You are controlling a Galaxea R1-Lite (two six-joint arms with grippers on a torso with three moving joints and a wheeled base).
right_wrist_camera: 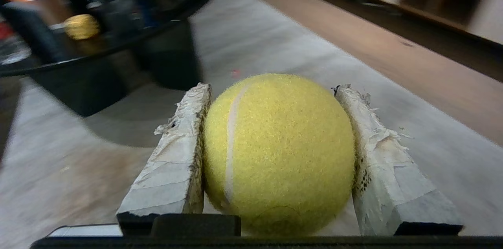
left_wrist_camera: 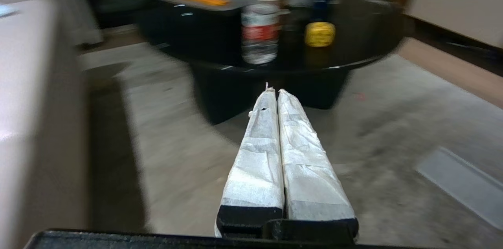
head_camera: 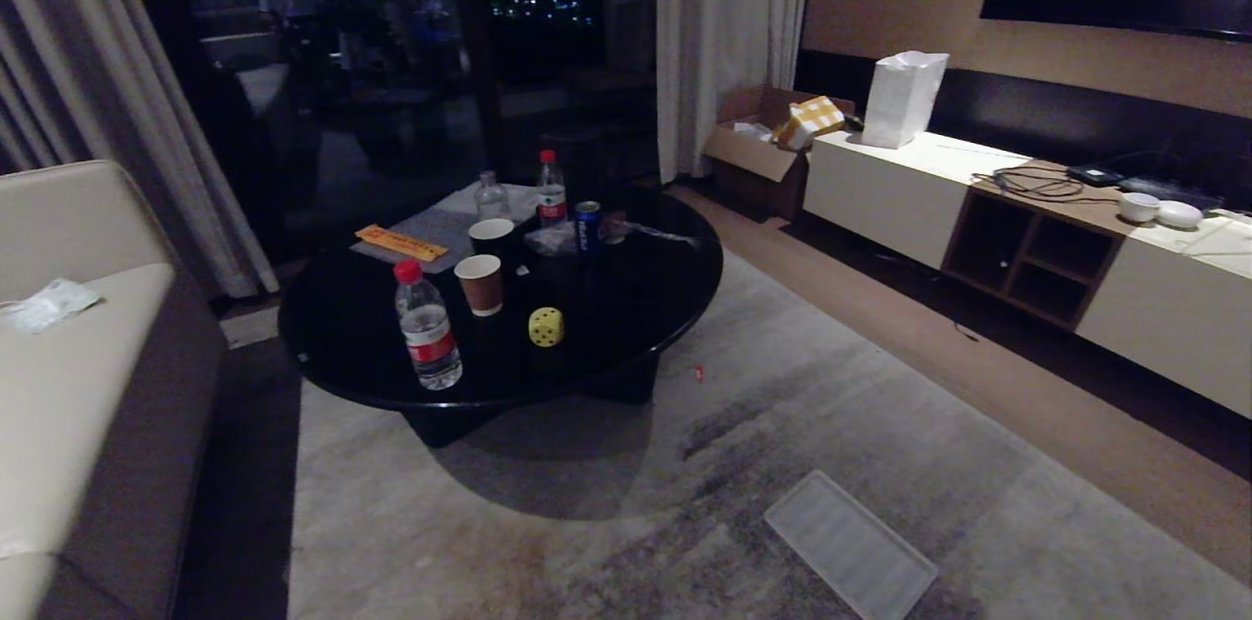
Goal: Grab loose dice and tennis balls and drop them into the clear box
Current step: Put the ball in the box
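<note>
Round black worktop [head_camera: 372, 346] carries your pale yellow black-pipped die [head_camera: 546, 327]; right hand [right_wrist_camera: 275, 96] grips a fuzzy yellow-green tennis ball [right_wrist_camera: 279, 151], left hand [left_wrist_camera: 274, 94] is closed empty, and, no clear box being visible, you risk a misplaced drop.

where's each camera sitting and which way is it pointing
Head view: high on the robot, looking forward and down at the round black coffee table and grey rug; neither arm shows.
Left wrist view: behind the shut left gripper, low, facing the table.
Right wrist view: behind the right gripper, clamping a fuzzy yellow-green tennis ball, facing the rug and table.
Shared: all three show the pale yellow die with black pips on the table.
</note>
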